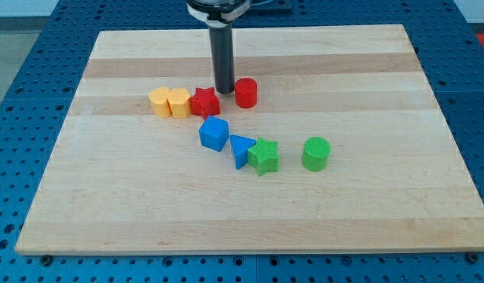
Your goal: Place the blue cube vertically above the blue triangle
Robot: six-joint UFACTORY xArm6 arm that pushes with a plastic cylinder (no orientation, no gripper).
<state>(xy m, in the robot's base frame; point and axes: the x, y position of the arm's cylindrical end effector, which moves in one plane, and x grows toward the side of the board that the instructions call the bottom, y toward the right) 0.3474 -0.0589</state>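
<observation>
The blue cube point(214, 134) sits near the board's middle, just left of and slightly above the blue triangle point(240, 149), touching or nearly touching it. My tip point(224, 91) is at the end of the dark rod, behind the blue cube, between the red star point(205, 103) and the red cylinder point(246, 93). The tip is clear of the blue cube, about a block's width behind it.
A green star point(264, 156) touches the blue triangle's right side. A green cylinder point(316, 153) stands further right. Two yellow blocks point(159, 103) point(179, 103) sit in a row left of the red star. The wooden board point(108, 196) lies on a blue perforated table.
</observation>
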